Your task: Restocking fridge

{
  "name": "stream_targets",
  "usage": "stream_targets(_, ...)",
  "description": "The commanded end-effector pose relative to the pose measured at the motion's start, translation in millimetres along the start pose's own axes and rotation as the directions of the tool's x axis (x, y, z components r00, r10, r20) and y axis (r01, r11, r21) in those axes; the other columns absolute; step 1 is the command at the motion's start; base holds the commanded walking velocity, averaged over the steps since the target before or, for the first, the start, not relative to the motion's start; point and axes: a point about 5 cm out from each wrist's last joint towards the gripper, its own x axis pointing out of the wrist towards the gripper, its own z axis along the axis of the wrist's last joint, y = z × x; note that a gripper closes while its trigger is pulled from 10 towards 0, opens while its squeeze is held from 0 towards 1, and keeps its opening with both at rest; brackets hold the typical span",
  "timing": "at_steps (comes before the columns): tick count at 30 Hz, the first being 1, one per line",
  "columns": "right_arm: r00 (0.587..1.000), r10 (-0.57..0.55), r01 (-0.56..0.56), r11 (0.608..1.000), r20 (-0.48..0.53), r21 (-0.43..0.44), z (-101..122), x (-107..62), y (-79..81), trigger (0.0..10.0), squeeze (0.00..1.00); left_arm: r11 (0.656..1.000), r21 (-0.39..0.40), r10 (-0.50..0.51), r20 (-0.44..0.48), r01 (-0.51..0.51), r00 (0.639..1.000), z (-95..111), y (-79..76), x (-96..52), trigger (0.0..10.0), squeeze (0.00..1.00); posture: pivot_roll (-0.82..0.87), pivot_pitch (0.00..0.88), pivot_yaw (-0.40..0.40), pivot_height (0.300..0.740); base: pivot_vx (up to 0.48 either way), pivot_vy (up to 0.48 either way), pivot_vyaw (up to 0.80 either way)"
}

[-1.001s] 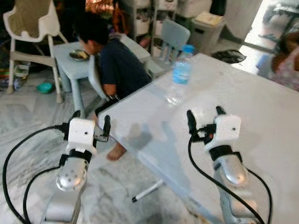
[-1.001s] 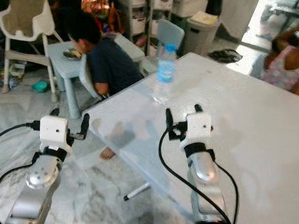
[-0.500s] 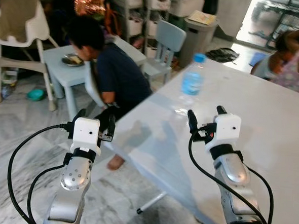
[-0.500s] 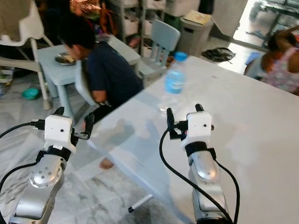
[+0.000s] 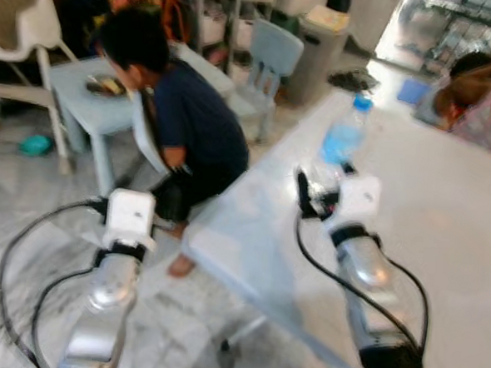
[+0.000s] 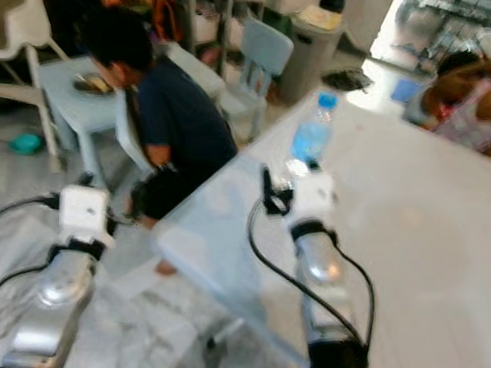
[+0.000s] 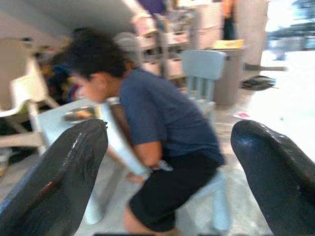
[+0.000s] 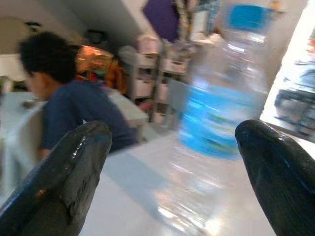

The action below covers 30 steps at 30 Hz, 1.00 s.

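Note:
A clear water bottle with a blue cap and blue label stands near the left edge of the white table. My right gripper is open over the table, just short of the bottle and level with its lower part. In the right wrist view the bottle looms close ahead between the two spread fingers, apart from both. My left gripper is open and holds nothing; it hovers off the table's left side above the floor, facing a seated person. Both eye views are blurred.
A person in a dark shirt sits at a small pale blue table just left of the white table's corner. A small blue chair and a bin stand behind. Another person is at the far right.
The whole picture has shifted and blurred, so the camera has moved. My right gripper has drawn closer to the bottle. Both grippers stay open.

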Motion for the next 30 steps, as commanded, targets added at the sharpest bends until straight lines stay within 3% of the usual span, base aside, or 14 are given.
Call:
stream_targets(1, 1.0, -0.021, 0.021, 1.0, -0.003, -0.009, -1.0, -0.4, -7.3, 10.0, 0.0, 1.0, -0.012, -0.023, 0.018, 0.023, 1.0, 4.7, -5.0, 0.4, 10.0, 0.0, 0.08, 0.001, -0.056, 0.74, 0.0, 0.0, -0.63)
stream_targets(10, 0.999, 0.001, -0.001, 1.0, 0.032, -0.024, 5.0, 4.5, -2.2, 10.0, 0.0, 1.0, -0.008, -0.01, 0.018, 0.01, 1.0, 4.9, -0.9, -2.6, 10.0, 0.0, 0.08, 0.016, -0.055, 0.74, 0.0, 0.0, -0.07)
stream_targets(20, 0.991, -0.019, 0.028, 0.997, 0.129, -0.065, 35.4, 44.8, -23.4, 10.0, 0.0, 1.0, 0.013, -0.008, 0.012, 0.007, 1.0, 8.2, 2.9, -8.5, 10.0, 0.0, 0.11, 0.059, -0.028, 0.74, 0.0, 0.0, 0.0)
stream_targets(30, 0.979, -0.021, 0.045, 0.992, 0.201, -0.116, 57.0, 68.5, -26.7, 10.0, 0.0, 0.999, 0.033, -0.003, 0.007, 0.002, 1.0, 10.8, 9.7, -11.9, 10.0, 0.0, 0.15, 0.061, -0.021, 0.74, 0.0, 0.0, 0.0)
